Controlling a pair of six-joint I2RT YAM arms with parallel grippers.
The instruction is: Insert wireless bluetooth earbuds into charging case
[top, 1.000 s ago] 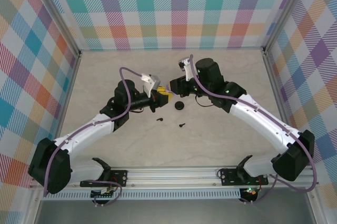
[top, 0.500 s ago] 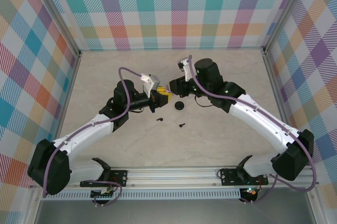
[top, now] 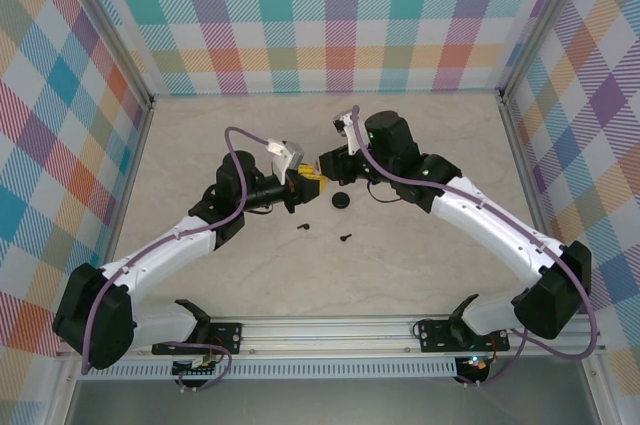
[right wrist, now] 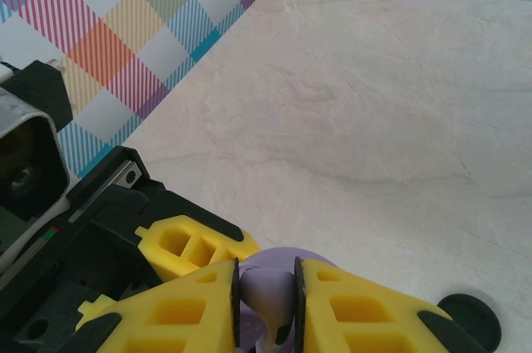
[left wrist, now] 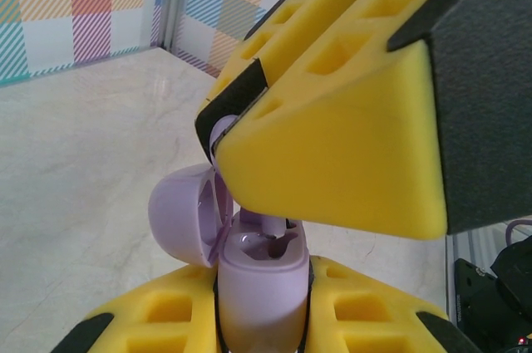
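My left gripper is shut on a pale lilac charging case, held upright with its lid hinged open to the left. My right gripper is shut on a lilac earbud directly over the case. The earbud's stem reaches into the case's well, under the right gripper's yellow fingers. Two black earbuds lie on the table in front of the grippers. The case's lilac lid peeks out beyond my right fingers.
A round black case sits on the marble table just in front of the two grippers. Checked walls enclose the table on three sides. Both arms meet near the middle of the table.
The right gripper has edged slightly left and away over the case. The left arm and the things on the table have stayed put.
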